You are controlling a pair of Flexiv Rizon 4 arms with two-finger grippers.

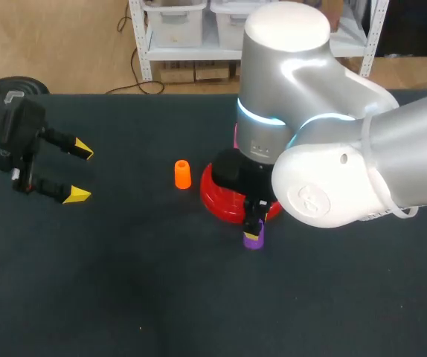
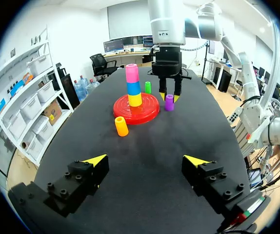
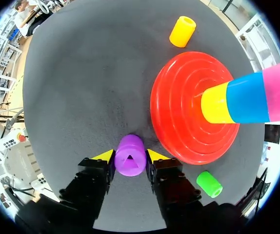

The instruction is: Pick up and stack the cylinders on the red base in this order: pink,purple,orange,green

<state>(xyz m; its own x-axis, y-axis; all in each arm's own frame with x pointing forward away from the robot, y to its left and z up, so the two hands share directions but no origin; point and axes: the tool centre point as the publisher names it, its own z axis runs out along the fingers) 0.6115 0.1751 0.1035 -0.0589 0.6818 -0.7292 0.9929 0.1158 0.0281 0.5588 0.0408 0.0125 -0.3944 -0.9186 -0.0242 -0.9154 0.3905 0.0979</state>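
On dark table (image 1: 124, 290), right gripper (image 3: 130, 157) pinches purple cylinder (image 1: 254, 239) beside red base (image 3: 179, 109); left gripper (image 2: 145, 159) spread.

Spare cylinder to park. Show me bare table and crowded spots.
Free: the table between the left gripper and the orange cylinder, and the broad strip robot-side of the purple cylinder. Crowded: around the red base, where the right gripper grips the purple cylinder and the green cylinder stands close.
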